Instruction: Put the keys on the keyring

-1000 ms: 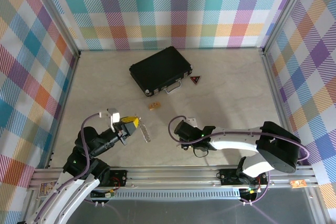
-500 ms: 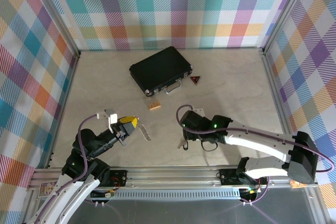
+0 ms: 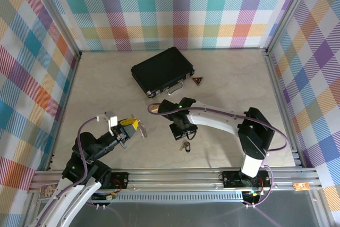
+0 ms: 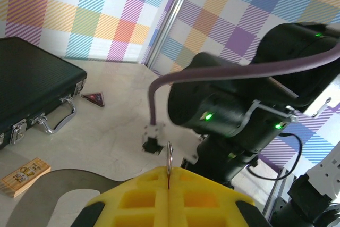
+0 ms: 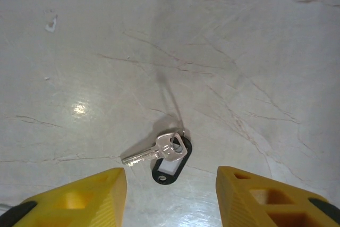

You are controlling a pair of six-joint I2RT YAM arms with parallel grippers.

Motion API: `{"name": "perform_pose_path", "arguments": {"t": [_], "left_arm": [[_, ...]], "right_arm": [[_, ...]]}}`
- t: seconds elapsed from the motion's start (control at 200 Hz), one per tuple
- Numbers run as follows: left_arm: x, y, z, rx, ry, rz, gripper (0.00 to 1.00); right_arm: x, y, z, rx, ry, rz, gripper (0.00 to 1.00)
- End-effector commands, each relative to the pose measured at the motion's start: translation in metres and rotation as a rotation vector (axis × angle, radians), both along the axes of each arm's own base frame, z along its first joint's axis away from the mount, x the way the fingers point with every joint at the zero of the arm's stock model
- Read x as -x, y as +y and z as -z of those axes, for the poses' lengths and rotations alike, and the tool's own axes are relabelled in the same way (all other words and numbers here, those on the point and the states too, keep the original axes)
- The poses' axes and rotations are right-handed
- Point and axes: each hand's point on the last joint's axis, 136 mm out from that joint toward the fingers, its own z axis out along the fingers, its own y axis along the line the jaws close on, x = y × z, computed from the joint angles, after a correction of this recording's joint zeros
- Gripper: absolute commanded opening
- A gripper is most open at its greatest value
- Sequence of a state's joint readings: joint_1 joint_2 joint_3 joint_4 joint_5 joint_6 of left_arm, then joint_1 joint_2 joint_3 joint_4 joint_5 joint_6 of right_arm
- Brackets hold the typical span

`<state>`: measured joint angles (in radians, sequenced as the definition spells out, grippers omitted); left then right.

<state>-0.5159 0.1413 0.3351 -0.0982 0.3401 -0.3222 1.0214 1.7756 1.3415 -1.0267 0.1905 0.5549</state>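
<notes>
- Top external view: a bunch of small silvery metal keys on a thin curved silver loop [image 3: 142, 130] is held above the pale marbled table [image 3: 228, 94] by the left gripper [image 3: 134, 125], its yellow fingers pinched shut on the loop wire.
- Right wrist view: a tiny dark oval keyring [image 5: 169, 167], with one silver key [image 5: 153, 153] on it, lies on the table between the parted, empty fingers of the right gripper [image 5: 170, 176].
- Progress: judged early; bunch and keyring are well apart, and joining is not yet done.
- Counted: one bunch, one keyring, one key on the keyring, two grippers.
</notes>
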Motion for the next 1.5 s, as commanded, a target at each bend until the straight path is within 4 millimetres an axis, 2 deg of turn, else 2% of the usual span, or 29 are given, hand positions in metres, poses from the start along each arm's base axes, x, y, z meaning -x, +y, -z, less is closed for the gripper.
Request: {"name": "perform_pose_path", "arguments": {"t": [0.0, 0.155, 0.515, 0.955, 1.495], "left_arm": [[0.003, -0.003, -0.008, 0.03, -0.038, 0.024, 0.0], [0.005, -0.004, -0.01, 0.034, -0.045, 0.031, 0.0], [0.007, -0.006, -0.012, 0.044, -0.053, 0.052, 0.0], [0.007, -0.006, -0.013, 0.044, -0.056, 0.05, 0.0], [0.006, -0.005, -0.012, 0.041, -0.054, 0.042, 0.0]], "right_arm": [[0.006, 0.002, 0.006, 0.032, 0.079, -0.043, 0.46], [0.008, 0.0, 0.026, 0.081, 0.115, -0.044, 0.43], [0.009, -0.014, 0.047, 0.147, 0.139, -0.032, 0.37], [0.01, -0.023, 0.06, 0.174, 0.154, -0.029, 0.31], [0.01, -0.024, 0.059, 0.162, 0.156, -0.025, 0.15]]}}
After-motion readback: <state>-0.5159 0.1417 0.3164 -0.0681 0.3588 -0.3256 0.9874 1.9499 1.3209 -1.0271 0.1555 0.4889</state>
